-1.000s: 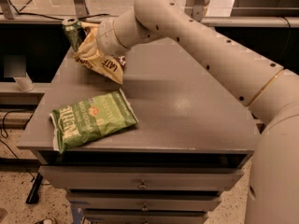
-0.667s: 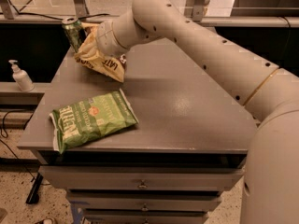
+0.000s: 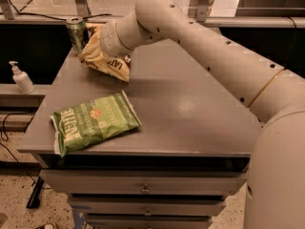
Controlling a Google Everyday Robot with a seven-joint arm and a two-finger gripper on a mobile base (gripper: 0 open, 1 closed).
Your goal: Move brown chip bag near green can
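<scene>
The brown chip bag (image 3: 107, 63) sits at the far left corner of the surface (image 3: 190, 113), right beside the green can (image 3: 76, 32). My hand (image 3: 96, 37) is at the bag's top, and I cannot tell whether it grips. I'd be gentle with the bag so it doesn't tip the can.

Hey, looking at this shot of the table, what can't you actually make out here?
Camera view:
1. Gripper: at the far left corner of the table, mostly hidden between the arm and the brown chip bag.
2. Green can: lower part covered by the bag, so contact between them is unclear.
3. Pump bottle: label too small to read.
4. Robot's body: cut off by the right edge.
</scene>
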